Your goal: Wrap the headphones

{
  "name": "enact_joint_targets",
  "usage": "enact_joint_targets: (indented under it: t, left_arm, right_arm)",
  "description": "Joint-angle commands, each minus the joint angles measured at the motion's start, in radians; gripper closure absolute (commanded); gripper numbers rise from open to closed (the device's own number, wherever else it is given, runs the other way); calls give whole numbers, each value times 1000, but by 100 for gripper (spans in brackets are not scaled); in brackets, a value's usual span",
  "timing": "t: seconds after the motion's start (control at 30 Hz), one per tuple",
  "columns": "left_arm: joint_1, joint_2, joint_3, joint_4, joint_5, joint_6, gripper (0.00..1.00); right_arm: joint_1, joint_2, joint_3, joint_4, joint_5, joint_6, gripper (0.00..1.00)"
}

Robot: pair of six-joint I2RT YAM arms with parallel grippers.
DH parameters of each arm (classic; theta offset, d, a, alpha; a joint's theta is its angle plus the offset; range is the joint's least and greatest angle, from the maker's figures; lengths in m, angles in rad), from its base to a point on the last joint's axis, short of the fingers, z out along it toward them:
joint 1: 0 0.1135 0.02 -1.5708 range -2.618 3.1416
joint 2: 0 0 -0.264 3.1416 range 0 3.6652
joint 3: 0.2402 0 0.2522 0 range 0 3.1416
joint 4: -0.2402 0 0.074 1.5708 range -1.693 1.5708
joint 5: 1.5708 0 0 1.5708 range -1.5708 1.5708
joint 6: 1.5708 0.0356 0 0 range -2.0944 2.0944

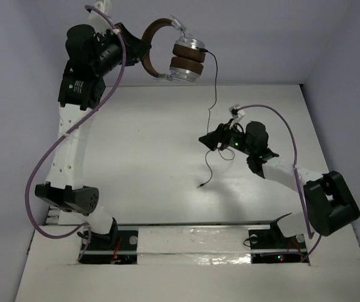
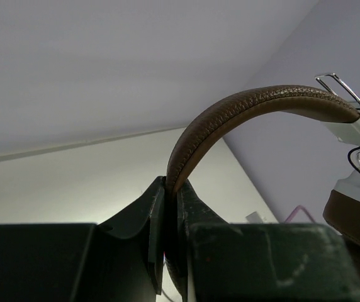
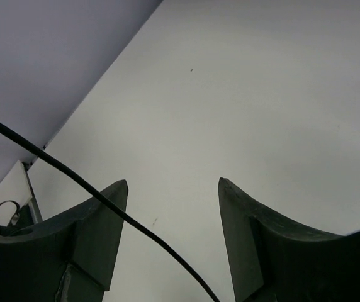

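- Overlooking a white table boxed by pale walls.
- Clenching the headband in the left gripper, headphones aloft far left.
- Dangling the cord between the right gripper's released fingers.

white table boxed in by pale lavender walls.

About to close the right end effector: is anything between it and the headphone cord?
Nothing visible. The cord runs past one finger into the gap of the open right end effector, only the table behind.
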Motion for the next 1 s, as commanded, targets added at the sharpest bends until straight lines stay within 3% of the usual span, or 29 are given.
enact_joint_targets:
  t: [0.0,0.13,0.53,0.57,0.6,0.67,0.7,0.73,0.8,0.97]
  left_arm:
    - [43,-65,13,159,44,-110,100]
    - [69,-57,19,195,84,-164,100]
    - [194,-68,25,256,179,-253,100]
    - [207,-70,24,258,182,-256,100]
    - [207,-76,16,258,179,-258,100]
    - [207,-94,-27,291,157,-267,100]
    - [207,-124,-121,325,151,-284,100]
    - [207,-140,-172,398,144,-304,100]
    - [207,-180,-343,471,98,-356,100]
    - [207,-177,-556,574,-56,-407,100]
  right_arm:
    - [16,18,-21,131,-10,8,35]
    - [25,27,-39,139,40,12,41]
    - [25,108,-36,165,65,8,40]
    - [25,108,-38,165,65,6,42]
    - [25,110,-38,169,59,12,65]
    - [25,105,-36,178,41,43,82]
    - [38,102,-31,168,47,50,93]
    - [59,99,-19,134,80,46,98]
    - [90,92,53,-11,138,25,100]
    - [192,43,188,-290,388,-22,100]
